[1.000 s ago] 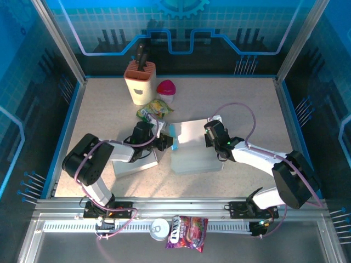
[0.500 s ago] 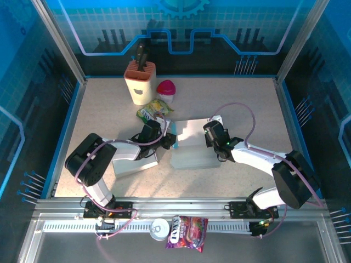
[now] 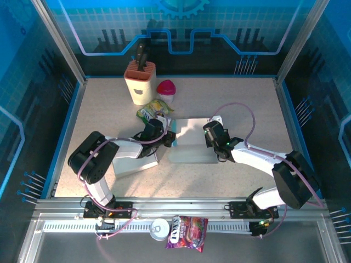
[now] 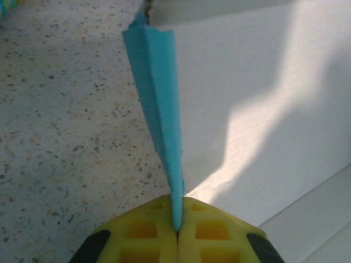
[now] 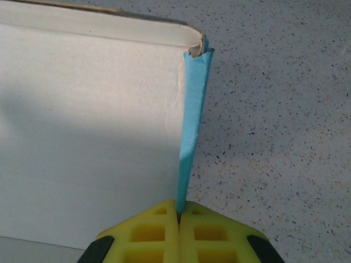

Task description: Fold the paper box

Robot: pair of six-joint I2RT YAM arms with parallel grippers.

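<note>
Box (image 3: 192, 143): white paper, lying flat at mid-table (image 3: 247, 104), between the two grippers. From the top view its outline is close to square, edges a little skewed to the table edges. I cannot tell its long axis firmly.

Left gripper (image 3: 167, 139) is at the box's left side. In the left wrist view the yellow fingertips (image 4: 148, 230) are closed on the left flap (image 4: 159, 98), blue and seen edge-on. It stands upright and runs straight away from the gripper to the box's far left corner. The white panel lies to its right.

Right gripper (image 3: 208, 135) is at the box's right side. In the right wrist view its yellow fingers (image 5: 151, 227) are pinched shut on the right flap (image 5: 194, 109), blue, upright and slightly creased at its far end. It runs away from the gripper to the far right corner. There a low white wall (image 5: 104, 24) stands along the box's far edge.

Both flaps point toward the table's far side, roughly parallel.

Box faces are plain white.

Far-left of the table: knife block (image 3: 140, 82), pink-lidded cup (image 3: 167, 89) just beside it, green-yellow packet (image 3: 154, 109) near the left gripper. A white slab (image 3: 134, 163) lies under the left arm.

On the near rail: a purple candy bag (image 3: 186, 225) with lettering too small to read, touching a tin (image 3: 159, 228).
</note>
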